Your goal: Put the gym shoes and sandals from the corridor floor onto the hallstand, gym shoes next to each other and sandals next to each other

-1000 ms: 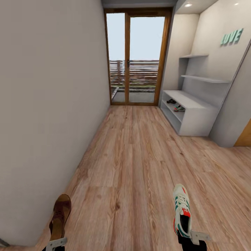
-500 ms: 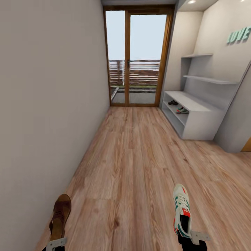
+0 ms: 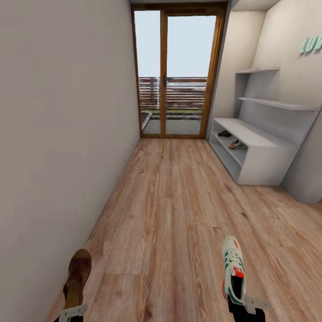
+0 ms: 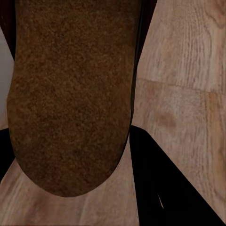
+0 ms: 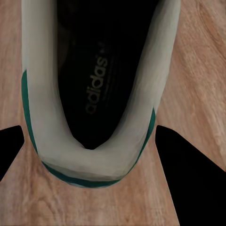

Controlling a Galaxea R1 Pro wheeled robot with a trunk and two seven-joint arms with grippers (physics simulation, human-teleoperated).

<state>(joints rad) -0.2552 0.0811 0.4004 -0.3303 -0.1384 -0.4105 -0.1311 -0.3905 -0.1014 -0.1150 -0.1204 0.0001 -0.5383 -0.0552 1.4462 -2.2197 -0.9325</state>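
Observation:
My left gripper point(image 3: 71, 311) is shut on the heel of a brown sandal point(image 3: 78, 273), held above the corridor floor point(image 3: 170, 214) at the lower left. The sandal's tan footbed point(image 4: 70, 94) is close up in the left wrist view. At the lower right my right gripper point(image 3: 244, 305) is shut on the heel of a white gym shoe point(image 3: 233, 267) with teal stripes. The right wrist view looks into this gym shoe's dark inside point(image 5: 94, 80). Far ahead on the right stands the white hallstand point(image 3: 264, 154). On its shelf lie another sandal point(image 3: 224, 133) and another gym shoe point(image 3: 237, 144).
A grey wall point(image 3: 62, 134) runs close along my left. A wood-framed glass door point(image 3: 176, 76) closes the corridor's far end. Floating wall shelves point(image 3: 277, 103) hang above the hallstand. Open plank floor stretches between me and the hallstand.
The whole view has shifted: the camera has moved forward along the corridor, and the hallstand looks nearer. Both held shoes keep their place in the view.

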